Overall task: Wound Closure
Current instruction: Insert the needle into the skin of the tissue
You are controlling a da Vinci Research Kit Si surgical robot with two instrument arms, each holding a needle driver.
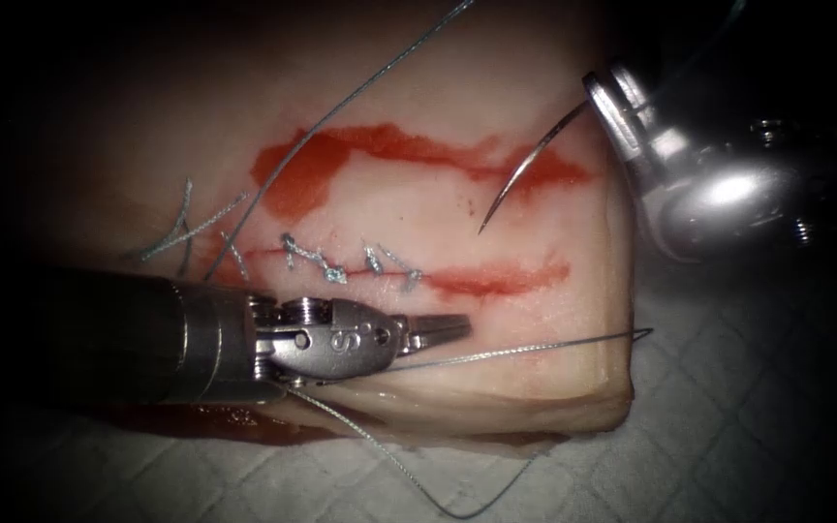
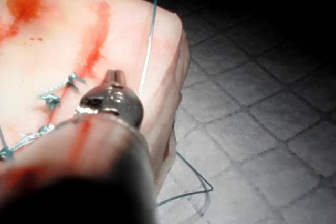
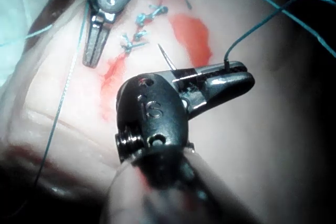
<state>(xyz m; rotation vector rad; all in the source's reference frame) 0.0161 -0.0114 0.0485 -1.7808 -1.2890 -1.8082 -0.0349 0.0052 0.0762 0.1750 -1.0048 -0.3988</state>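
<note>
**Needle held clear of the tissue, left tool idle below the cut**

Nearest the endoscope, thread [image 1: 409, 463] loops over the quilted cloth [image 1: 728, 407] in front of the tissue [image 1: 496, 116], then runs up under the left tool [image 1: 443, 329]. That tool lies low across the front of the tissue, its jaws pressed together and holding nothing; a strand of thread passes just beside and below them towards the tissue's right edge. The left wrist view shows the same tool [image 2: 114, 77] from behind, with the strand running beside it over the tissue's edge.

Just beyond the tool's tips lies the cut [image 1: 409, 273], its left part closed with stitches [image 1: 341, 263], its right part a red line. Cut ends of thread [image 1: 181, 232] lie at the left end of the cut. Farther back, red fluid [image 1: 389, 150] spreads in a broad band.

Farthest, at the right, the right tool [image 1: 601, 97] pinches the needle [image 1: 525, 174] near its thread end. The needle curves down and leftwards, its point free above the tissue and not in it. In the right wrist view the right tool [image 3: 231, 77] is clamped on the needle [image 3: 167, 59], with thread rising from the jaws.
</note>
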